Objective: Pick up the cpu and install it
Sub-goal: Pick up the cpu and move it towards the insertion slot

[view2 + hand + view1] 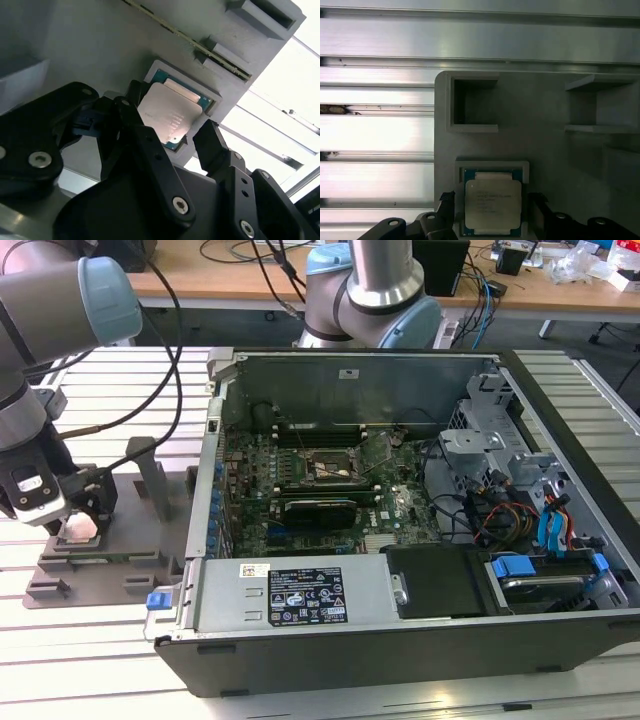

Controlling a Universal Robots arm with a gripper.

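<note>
While the gripper point(85, 512) is held low over the grey plastic tray point(110, 560) at the exterior view's left, its black fingers point(445, 205) are seen spread apart, one on either side of the cpu point(493, 205). The cpu is seated flat in a square raised-rim recess of the tray, silver top plate up, with a green edge showing around it. In both wrist views the fingers are placed outside the recess rim, apart from the chip; nothing is clamped.

Further open pockets are moulded into the tray point(545, 155) beyond the cpu. The tray is laid on a slatted aluminium table point(100, 660).

An open computer case point(400, 640) is laid on its side to the tray's right in the exterior view, well apart from the cpu point(78, 529). A green motherboard point(300, 515) is exposed inside, with the square socket frame point(325, 472) near its middle. A second robot arm base point(370, 290) is seen at the far side, behind the case.
</note>
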